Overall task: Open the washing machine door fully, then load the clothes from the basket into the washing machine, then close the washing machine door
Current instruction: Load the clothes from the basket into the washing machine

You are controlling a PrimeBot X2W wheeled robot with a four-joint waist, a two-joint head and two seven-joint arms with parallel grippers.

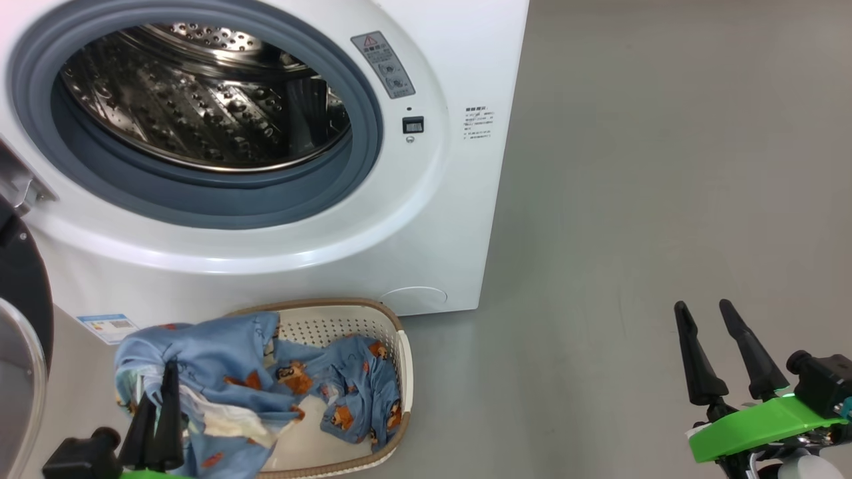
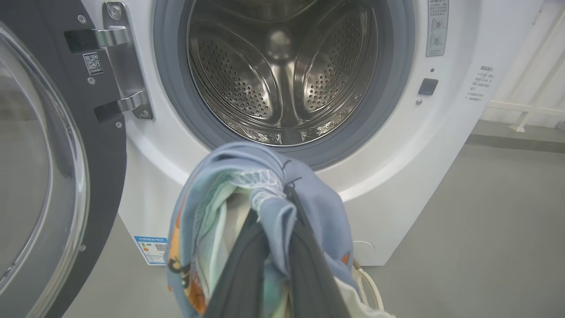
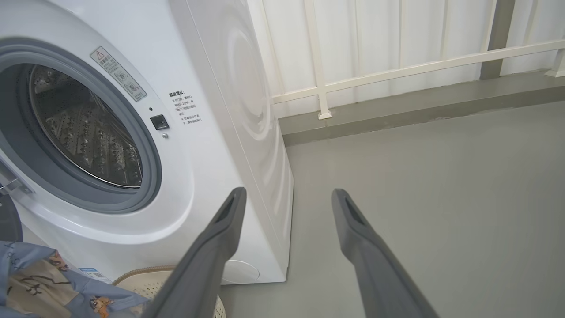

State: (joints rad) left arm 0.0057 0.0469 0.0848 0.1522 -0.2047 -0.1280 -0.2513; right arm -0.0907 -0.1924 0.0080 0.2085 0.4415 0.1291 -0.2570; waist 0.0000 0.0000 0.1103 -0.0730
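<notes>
Head view: clothes (image 1: 219,359) inside left gripper (image 1: 163,392).

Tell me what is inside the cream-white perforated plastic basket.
One light-blue bear-print fabric garment lies at the right of the basket, beside a bare patch of its bottom. A second garment drapes over the left side and covers whatever is below it.

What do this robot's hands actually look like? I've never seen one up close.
Each hand, the left gripper and the right gripper, has two long, dark grey fingers tapering to rounded tips. They rise from a bright green bracket, with a chunky black block beside it.
</notes>
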